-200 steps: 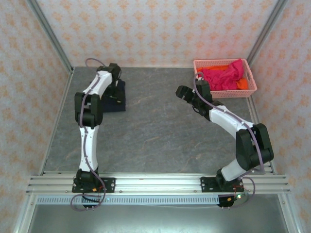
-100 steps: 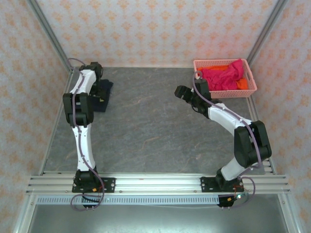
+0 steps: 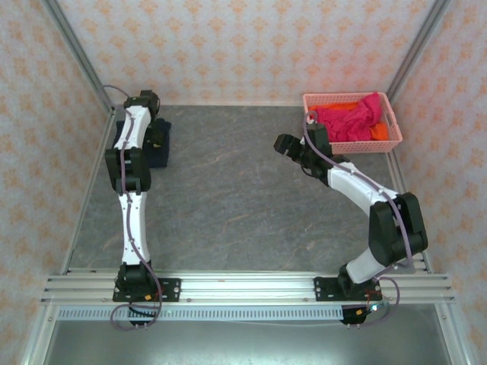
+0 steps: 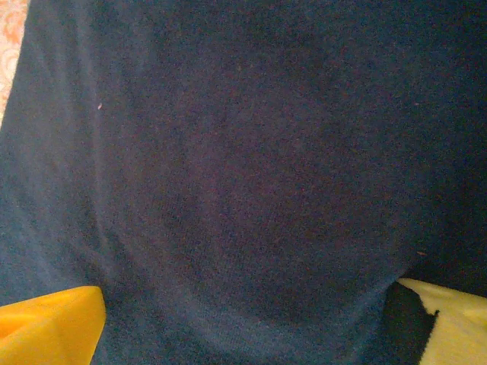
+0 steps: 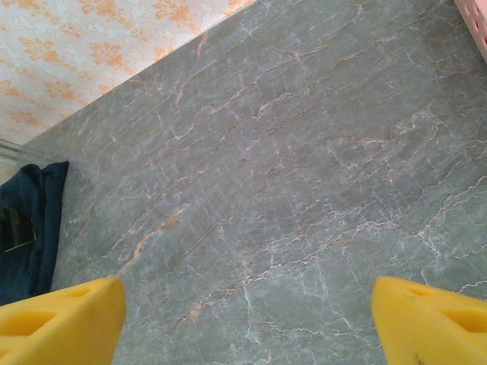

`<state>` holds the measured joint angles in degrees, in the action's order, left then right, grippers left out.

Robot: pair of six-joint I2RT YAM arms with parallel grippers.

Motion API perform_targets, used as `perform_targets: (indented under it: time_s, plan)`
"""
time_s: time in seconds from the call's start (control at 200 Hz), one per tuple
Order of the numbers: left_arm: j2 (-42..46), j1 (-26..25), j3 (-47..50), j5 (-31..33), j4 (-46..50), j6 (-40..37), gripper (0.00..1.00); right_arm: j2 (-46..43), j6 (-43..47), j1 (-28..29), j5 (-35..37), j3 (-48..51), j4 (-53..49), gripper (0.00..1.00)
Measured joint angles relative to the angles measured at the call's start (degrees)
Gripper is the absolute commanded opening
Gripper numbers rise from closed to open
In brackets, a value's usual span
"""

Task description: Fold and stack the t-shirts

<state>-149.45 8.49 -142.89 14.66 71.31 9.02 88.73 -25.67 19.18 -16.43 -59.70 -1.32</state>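
Note:
A folded dark navy t-shirt [image 3: 160, 149] lies at the far left of the table, close to the left wall. My left gripper [image 3: 154, 135] is right on top of it. Seen from the left wrist, the navy cloth [image 4: 243, 167] lies flat and very near, and the left gripper [image 4: 247, 334] is open with its yellow fingertips [image 4: 49, 327] wide apart. A magenta-red t-shirt [image 3: 351, 114] lies bunched over an orange one [image 3: 380, 133] in the pink basket [image 3: 358, 145]. My right gripper [image 3: 285, 144] hangs open over bare table, left of the basket, holding nothing [image 5: 247, 327].
The grey marbled table [image 3: 243, 198] stretches between the two arms. Metal frame posts and patterned walls enclose it on three sides. In the right wrist view the navy shirt [image 5: 27, 228] shows at the left edge and a basket corner [image 5: 475, 23] at the top right.
The left arm has swung left toward the wall, and the navy t-shirt has slid left with it. The right arm has stayed put.

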Motion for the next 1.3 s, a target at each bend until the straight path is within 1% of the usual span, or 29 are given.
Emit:
perform_targets:
  time_s: [0.255,0.455,0.565,0.625,0.796,0.856,0.926,0.986,1.091,1.206,1.301]
  plan:
    - [0.0,2.1,0.2,-0.5,-0.2,1.1,0.96,-0.2,0.0,0.0,0.1,0.0,-0.4,0.85]
    - [1.1,2.4,2.4,-0.8,-1.4,1.9,0.97,-0.2,0.0,0.0,0.1,0.0,-0.4,0.85]
    - [5.1,2.1,8.4,-2.2,-4.0,2.1,0.98,-0.2,0.0,0.0,0.1,0.0,-0.4,0.85]
    - [7.2,1.6,10.7,-2.6,-4.3,2.1,1.00,-0.2,0.0,0.0,0.1,0.0,-0.4,0.86]
    - [15.3,-2.2,16.2,-2.4,-7.5,2.1,1.00,-1.3,1.5,0.0,1.0,0.5,-0.4,0.90]
    - [20.4,-3.8,21.2,-2.4,-10.2,2.2,1.00,-2.8,2.5,0.0,2.0,1.5,-0.1,0.93]
    - [28.0,-5.6,29.2,-3.5,-14.6,2.6,1.00,-5.2,3.5,-0.3,3.2,3.7,1.0,0.97]
    - [36.2,-6.8,38.3,-4.2,-19.5,3.0,1.00,-7.3,4.2,-0.9,4.3,6.2,2.4,1.00]
    - [50.4,-8.4,54.2,-4.1,-28.2,3.2,1.00,-11.1,5.3,-2.8,7.4,11.8,5.8,0.99]
    - [63.7,-10.5,70.3,-3.2,-38.0,2.9,1.00,-15.3,8.7,-4.3,14.8,18.0,8.5,0.99]
    - [72.3,-11.8,83.9,-3.3,-47.5,1.8,1.00,-18.1,12.9,-4.6,22.9,23.8,14.3,0.99]
